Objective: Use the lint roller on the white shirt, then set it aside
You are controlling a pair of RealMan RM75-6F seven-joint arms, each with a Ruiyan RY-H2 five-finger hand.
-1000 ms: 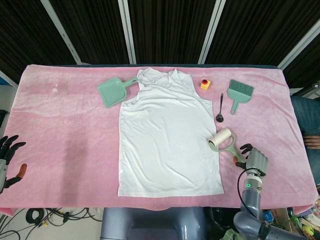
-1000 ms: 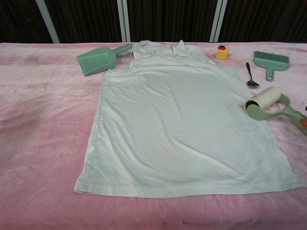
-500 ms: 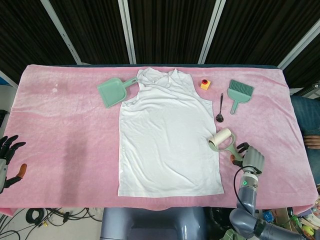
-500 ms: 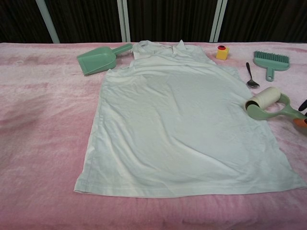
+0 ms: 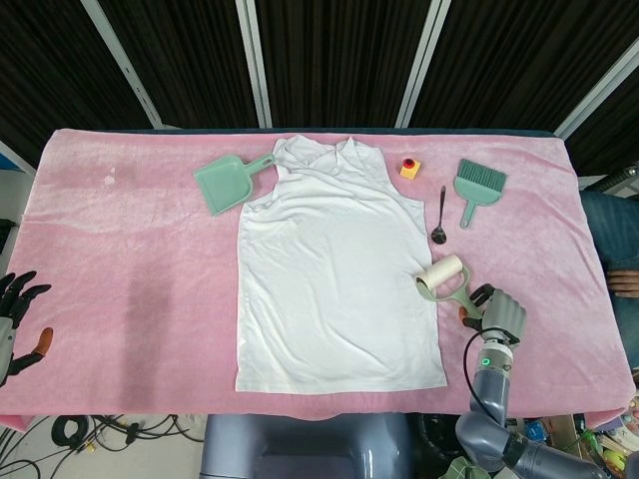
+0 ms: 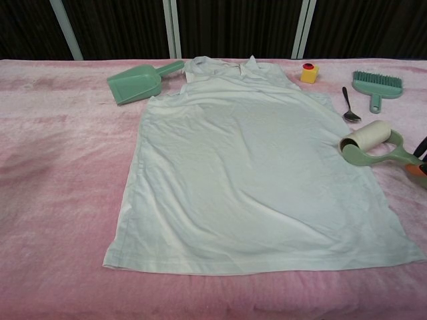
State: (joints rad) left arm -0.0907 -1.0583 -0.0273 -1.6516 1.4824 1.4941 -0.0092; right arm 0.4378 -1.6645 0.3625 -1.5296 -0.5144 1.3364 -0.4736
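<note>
The white sleeveless shirt [image 5: 334, 269] [image 6: 247, 173] lies flat in the middle of the pink cloth. The lint roller [image 5: 442, 277] [image 6: 369, 142], a white roll on a green loop handle, lies on the shirt's right edge with its handle pointing right. My right hand [image 5: 494, 314] is at the handle's end, dark fingers on the far side and an orange-tipped thumb on the near side, not closed around it. In the chest view only its fingertips [image 6: 421, 148] show at the right edge. My left hand [image 5: 15, 319] hangs off the table's left edge, fingers spread and holding nothing.
A green dustpan [image 5: 228, 183] [image 6: 137, 82] lies left of the collar. A small yellow block with a red top [image 5: 409, 167], a spoon [image 5: 440, 217] and a green hand brush [image 5: 476, 185] lie right of the shirt, behind the roller. The table's front edge is near my right hand.
My right hand has crept left to the roller's handle, and its fingertips now show further into the chest view. The roller has nudged slightly left. The left hand is unchanged.
</note>
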